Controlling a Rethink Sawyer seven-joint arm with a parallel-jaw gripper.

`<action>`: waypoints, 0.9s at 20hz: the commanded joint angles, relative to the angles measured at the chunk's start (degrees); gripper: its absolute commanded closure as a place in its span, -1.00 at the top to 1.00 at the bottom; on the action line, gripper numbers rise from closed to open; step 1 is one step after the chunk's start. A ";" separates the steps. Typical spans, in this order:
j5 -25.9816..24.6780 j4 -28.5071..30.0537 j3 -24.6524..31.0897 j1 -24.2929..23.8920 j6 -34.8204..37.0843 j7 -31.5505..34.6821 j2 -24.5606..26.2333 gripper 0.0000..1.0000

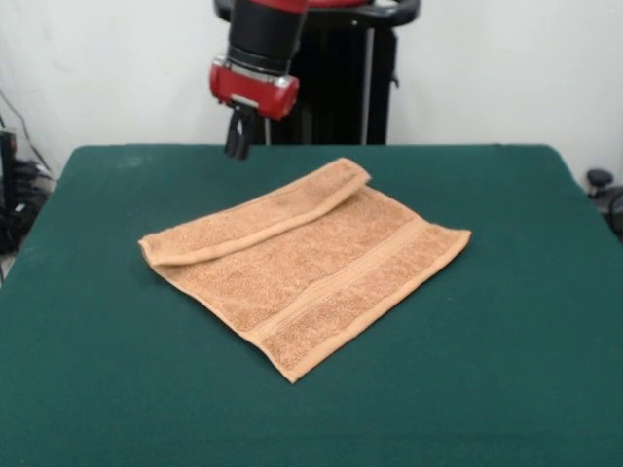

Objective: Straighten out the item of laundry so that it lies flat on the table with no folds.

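Note:
The orange-tan terry towel (307, 263) lies in the middle of the dark green table (506, 370), turned like a diamond. Its far edge is folded over onto itself in a long narrow flap (263, 219) from the left corner to the top corner. A woven band stripe runs near its right front edge. My gripper (238, 136) hangs from the red and black arm above the table's far side, behind and to the left of the towel's top corner, apart from it. It holds nothing; its dark fingers sit close together.
The robot's black pedestal (341, 88) stands behind the table's far edge. Cables and dark gear (15, 195) sit off the table's left side, and a dark object (602, 185) off its right side.

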 commanded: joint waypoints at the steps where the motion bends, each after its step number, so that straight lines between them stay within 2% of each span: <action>1: -3.58 3.06 2.74 -1.27 1.11 5.06 0.58 -1.00; 9: -2.42 2.88 3.41 0.14 0.91 7.10 1.67 -1.00; 14: -1.39 4.62 7.91 -0.24 2.85 8.25 -0.23 -1.00; 18: 2.67 6.51 10.28 2.22 5.52 10.94 -2.17 -1.00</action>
